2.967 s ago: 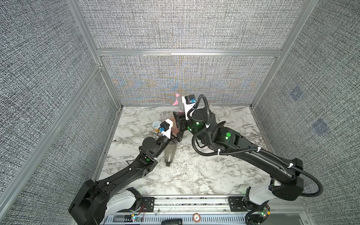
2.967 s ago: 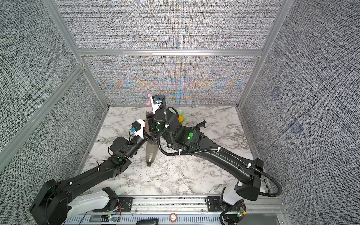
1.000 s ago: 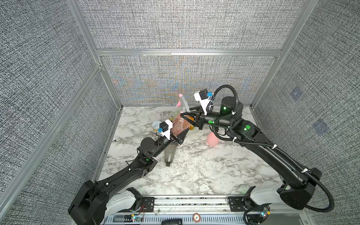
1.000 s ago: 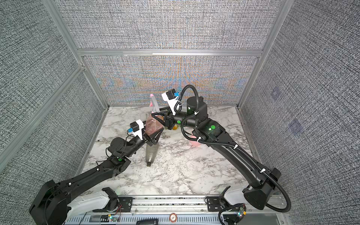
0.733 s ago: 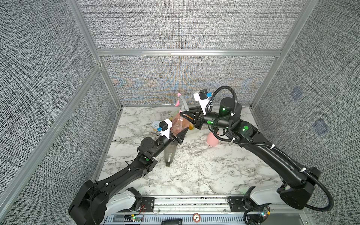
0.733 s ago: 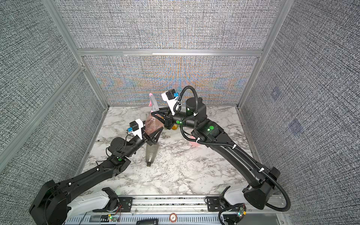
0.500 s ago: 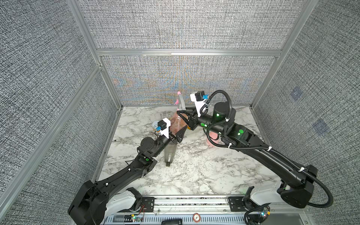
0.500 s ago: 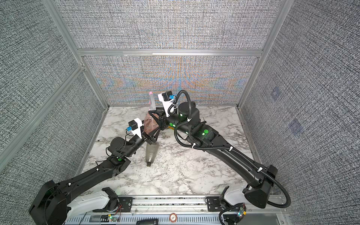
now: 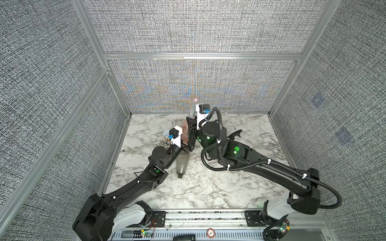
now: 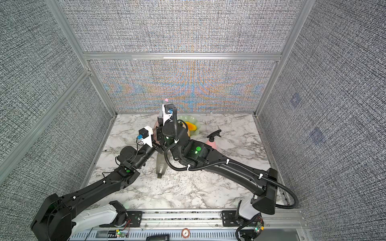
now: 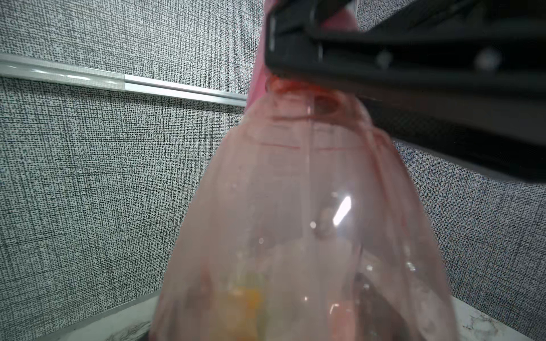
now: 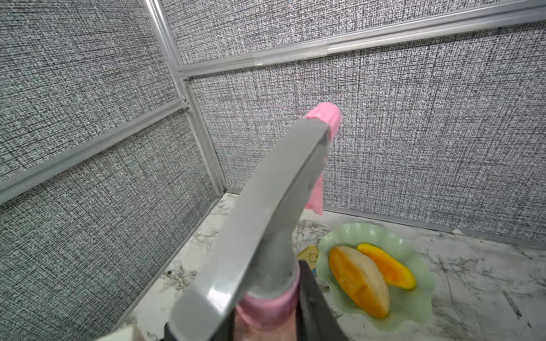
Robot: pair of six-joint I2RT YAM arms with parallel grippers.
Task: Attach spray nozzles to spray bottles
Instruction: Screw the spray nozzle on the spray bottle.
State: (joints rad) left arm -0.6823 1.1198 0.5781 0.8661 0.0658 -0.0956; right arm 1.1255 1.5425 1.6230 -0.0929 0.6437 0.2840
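My left gripper (image 9: 187,146) is shut on the body of the clear pink spray bottle (image 11: 295,221), holding it upright above the table. The grey-and-pink spray nozzle (image 12: 274,206) sits on the bottle's neck, and its dip tube runs down inside. My right gripper (image 12: 266,307) is shut on the nozzle's pink collar, one black finger (image 12: 313,295) at its side. The smoky grey bottle (image 9: 182,164) lies without a nozzle on the marble under the left wrist. The pastel pink bottle (image 10: 212,143) stands at the right with the black nozzle (image 10: 214,133) on it.
A pale green dish (image 10: 197,125) with orange fruit pieces stands near the back wall behind my right wrist. A small tin can (image 9: 166,133) stands left of the held bottle. The fabric walls and their metal frame enclose the marble table (image 9: 208,187) on three sides.
My right arm has swung left and its wrist has turned around the bottle's neck, staying on the nozzle collar. The left arm and the pink bottle have barely moved.
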